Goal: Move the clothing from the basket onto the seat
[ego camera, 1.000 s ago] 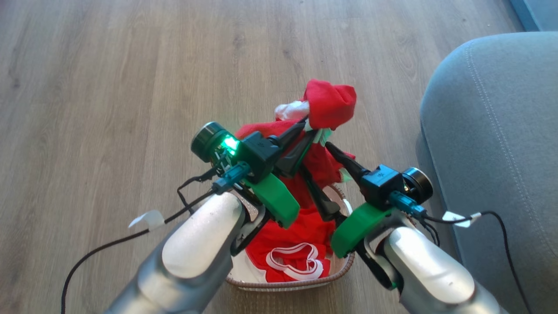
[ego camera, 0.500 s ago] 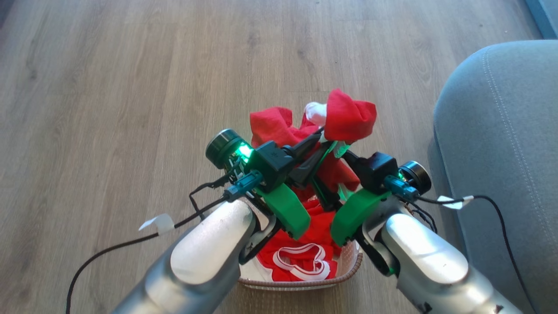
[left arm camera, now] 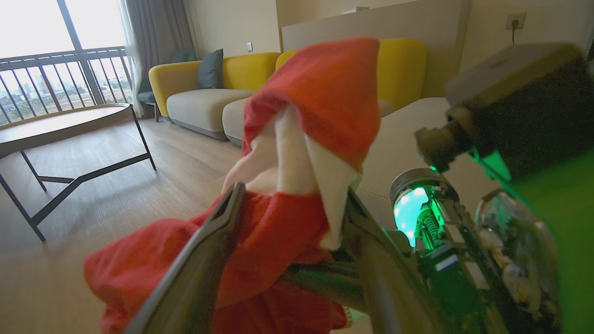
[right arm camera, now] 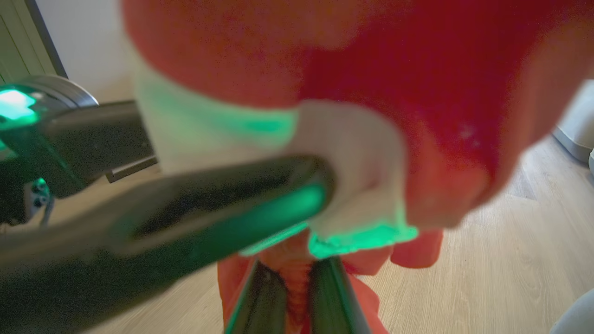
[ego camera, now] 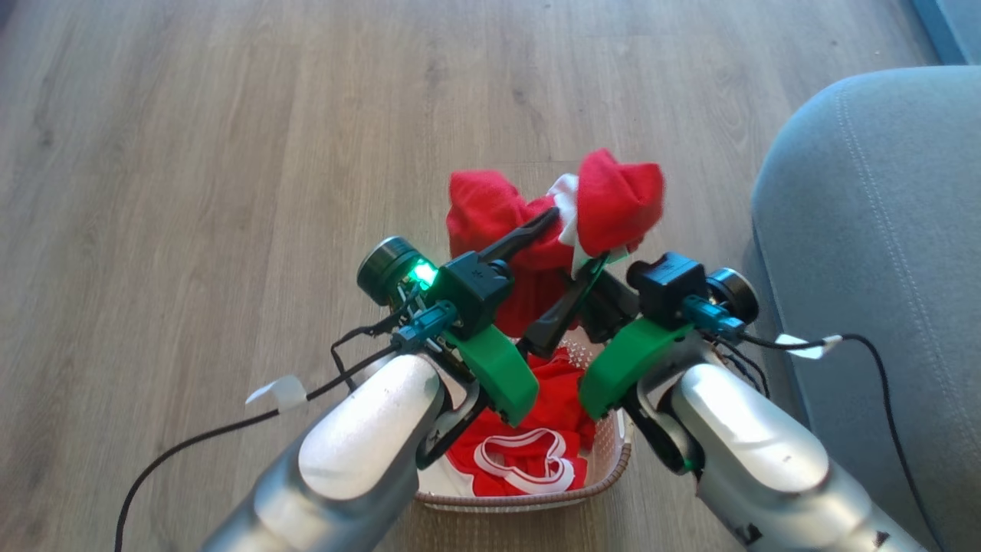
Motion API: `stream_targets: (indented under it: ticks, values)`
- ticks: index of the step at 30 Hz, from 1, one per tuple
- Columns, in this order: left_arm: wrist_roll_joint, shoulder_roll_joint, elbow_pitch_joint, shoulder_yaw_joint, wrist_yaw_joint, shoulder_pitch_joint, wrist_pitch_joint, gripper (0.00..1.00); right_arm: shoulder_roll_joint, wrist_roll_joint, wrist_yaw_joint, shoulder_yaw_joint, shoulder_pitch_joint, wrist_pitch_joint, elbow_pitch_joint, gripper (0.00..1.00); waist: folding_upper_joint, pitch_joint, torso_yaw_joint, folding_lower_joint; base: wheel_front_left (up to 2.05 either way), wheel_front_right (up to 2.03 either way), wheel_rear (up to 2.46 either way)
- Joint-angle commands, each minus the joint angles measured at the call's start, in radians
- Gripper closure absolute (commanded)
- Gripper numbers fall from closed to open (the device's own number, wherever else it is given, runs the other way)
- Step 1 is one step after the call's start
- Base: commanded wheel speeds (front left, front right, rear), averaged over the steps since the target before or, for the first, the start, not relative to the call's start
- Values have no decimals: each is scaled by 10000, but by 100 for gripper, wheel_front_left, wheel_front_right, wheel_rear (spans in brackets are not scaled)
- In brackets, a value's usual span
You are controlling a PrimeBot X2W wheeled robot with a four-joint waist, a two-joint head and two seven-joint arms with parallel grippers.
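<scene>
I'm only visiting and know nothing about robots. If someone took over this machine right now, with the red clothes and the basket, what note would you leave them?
Right claw: shut on a red fabric garment with a white band, held up above the basket.
Left claw: open, spread either side of that garment, not gripping it.
Cream-white perforated plastic basket: on the wooden floor, with more red clothing with white bands inside.
Grey fabric-upholstered seat cushion: to the robot's right.
Done: one garment lifted.
Left: carry it onto the seat, then move the rest.
</scene>
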Motion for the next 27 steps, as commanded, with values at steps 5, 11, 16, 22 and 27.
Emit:
stream_targets:
  ticks: [5,11,16,22,27]
  values:
    - [10,28,22,504,-62,-221,-49,0,-10,-311,23,-626,438,-51,-846,100,0,-20,-239,0,0,0,0]
    - [-52,63,218,436,-63,-101,-49,0,-70,-560,23,-1444,936,-51,-1300,100,0,-63,-679,0,0,0,0]
    - [-229,192,267,295,-64,-65,-49,0,-60,-747,23,-2062,1216,-51,-1708,100,0,-69,-1372,0,0,0,0]
    - [-375,278,288,231,-64,-28,-49,0,-55,-851,23,-2478,1475,-51,-2051,100,0,-87,-2341,0,0,0,0]
    - [-421,263,261,238,-64,86,-49,0,-133,-932,23,-2669,1754,-51,-2344,100,0,-162,-3400,0,0,0,0]
